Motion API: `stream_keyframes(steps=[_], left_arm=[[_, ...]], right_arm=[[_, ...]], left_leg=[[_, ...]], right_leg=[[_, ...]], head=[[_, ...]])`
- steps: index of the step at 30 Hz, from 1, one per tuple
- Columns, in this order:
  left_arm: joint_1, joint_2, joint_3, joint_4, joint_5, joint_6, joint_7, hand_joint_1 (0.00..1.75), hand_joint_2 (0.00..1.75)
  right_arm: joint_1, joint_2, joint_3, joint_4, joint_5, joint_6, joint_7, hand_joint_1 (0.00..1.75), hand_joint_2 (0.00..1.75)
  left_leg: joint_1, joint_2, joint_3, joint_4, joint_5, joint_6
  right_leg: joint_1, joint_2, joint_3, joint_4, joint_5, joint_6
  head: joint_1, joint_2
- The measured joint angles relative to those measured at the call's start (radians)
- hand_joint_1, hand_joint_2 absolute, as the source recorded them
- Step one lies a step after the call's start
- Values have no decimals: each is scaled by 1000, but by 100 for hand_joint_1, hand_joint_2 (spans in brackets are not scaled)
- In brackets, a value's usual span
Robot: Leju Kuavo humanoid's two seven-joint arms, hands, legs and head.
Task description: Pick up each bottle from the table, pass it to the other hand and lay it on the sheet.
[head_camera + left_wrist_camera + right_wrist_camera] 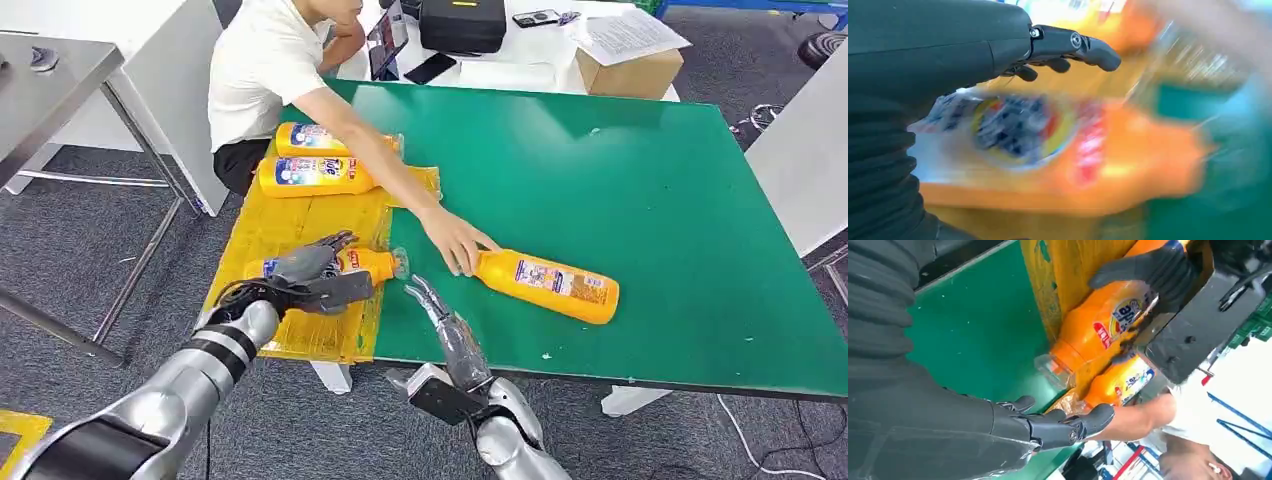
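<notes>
An orange bottle (pixel 375 263) (pixel 1088 325) lies on its side at the near right edge of the yellow sheet (pixel 290 225), its clear cap toward the green table (pixel 600 170). My left hand (pixel 310 275) (pixel 1168 295) is open just above it, not gripping it. The left wrist view is blurred and has the same bottle (pixel 1088 160) under the fingers (pixel 1098 50). My right hand (pixel 450 335) (pixel 1048 425) hovers open over the table's near edge, just right of the cap. Another orange bottle (pixel 550 285) lies on the table.
A seated person reaches across the table, with a hand (pixel 455 240) on the neck end of the bottle lying there. Two more orange bottles (pixel 320 140) (pixel 315 175) lie at the sheet's far end. A cardboard box (pixel 630 70) sits beyond the table.
</notes>
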Motion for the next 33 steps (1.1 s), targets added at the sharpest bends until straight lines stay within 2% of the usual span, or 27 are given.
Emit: stream_keyframes(steps=[5, 8, 12, 17, 19, 22, 26, 28, 29, 31, 33], left_arm=[[84, -18, -11, -139, 7, 97, -17, 0, 175], [163, -27, -20, -265, -12, 251, -67, 0, 175], [276, -32, -86, -456, -194, 417, -12, 0, 175], [350, -32, -145, -609, -269, 499, -1, 0, 175], [375, -32, -156, -658, -241, 516, -21, 0, 175], [443, -42, -171, -749, -43, 473, -87, 0, 175], [509, -47, -181, -819, 9, 457, -111, 0, 175], [527, -53, -182, -834, 108, 376, -107, 0, 175], [546, -63, -180, -840, 236, 299, -94, 0, 175], [589, -83, -168, -841, 472, 192, -62, 0, 175], [624, -94, -158, -834, 535, 198, -76, 0, 175]], right_arm=[[15, -2, -1, -14, 3, -3, 3, 0, 175], [30, -4, -4, -24, 3, -17, 7, 0, 175], [53, -12, -11, -37, 8, -34, 12, 0, 175], [70, -21, -24, -55, 38, -53, 20, 0, 175], [73, -32, -28, -60, 110, -92, 71, 0, 175], [78, -89, -45, -61, 343, -168, 241, 0, 175], [91, -154, -82, -64, 375, -177, 261, 0, 175], [106, -172, -89, -83, 459, -183, 345, 0, 175], [119, -192, -100, -101, 523, -203, 410, 0, 175], [133, -239, -132, -105, 601, -263, 467, 0, 175], [149, -302, -186, -106, 627, -291, 492, 0, 175]], left_leg=[[0, 0, -1, 0, 0, 0], [0, 0, -1, 0, 0, 0], [0, 0, -1, 0, -1, 0], [0, 0, -2, 0, -1, -1], [0, 0, -1, 0, -1, -1], [0, -1, -1, 0, -1, -1], [-1, -1, -2, 0, -1, 0], [-2, -1, -2, 0, -2, 0], [-2, -1, -1, 0, -2, 0], [-2, -3, -2, 0, -2, 0], [-2, -3, -3, 0, -2, 0]], right_leg=[[0, 0, -1, 0, 0, 0], [0, 0, -1, 0, 0, 0], [0, 0, -2, 0, -1, 0], [0, 0, -2, -1, -1, 0], [0, 0, -2, -1, -1, 0], [0, -1, -1, -1, -1, 0], [-1, -1, -2, -1, 0, 0], [-1, -1, -2, -2, 0, 0], [-1, -2, -2, -2, -1, 1], [-1, -3, -2, -2, -1, 1], [-2, -3, -2, -2, -1, 1]], head=[[0, 0], [0, 0], [0, 0], [0, 0], [0, 0], [0, 0], [1, 0], [0, 0], [0, 0], [0, 0], [0, 0]])
